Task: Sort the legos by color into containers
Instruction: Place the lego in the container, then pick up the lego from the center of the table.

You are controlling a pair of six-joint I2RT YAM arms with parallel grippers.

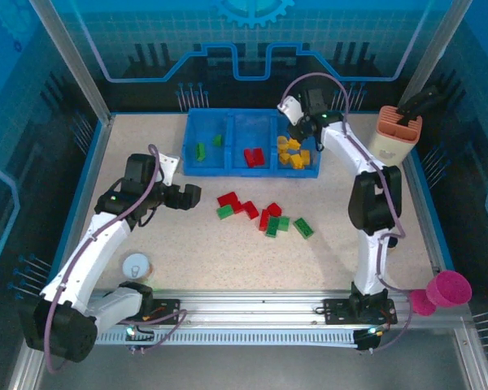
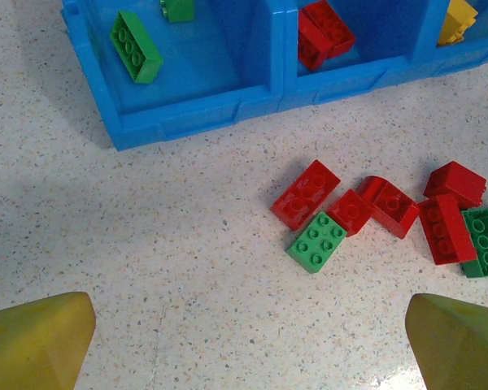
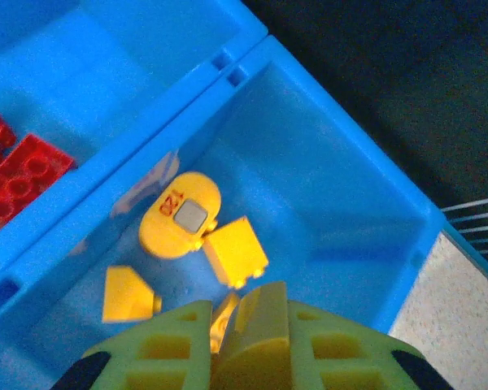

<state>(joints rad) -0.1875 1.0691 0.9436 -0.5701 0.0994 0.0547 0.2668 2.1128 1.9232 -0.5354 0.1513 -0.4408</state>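
The blue tray stands at the back, its three containers side by side. Green legos lie in the left one, red legos in the middle, yellow legos in the right. My right gripper hangs over the right container, shut on a yellow lego. Several red legos and green legos lie loose on the table in front of the tray. My left gripper stands open above bare table, just near-left of that pile, nothing between its fingers.
A beige-and-salmon holder stands at the back right beside the tray. A pink cup lies off the table's near right corner. A small white round object sits near the left arm's base.
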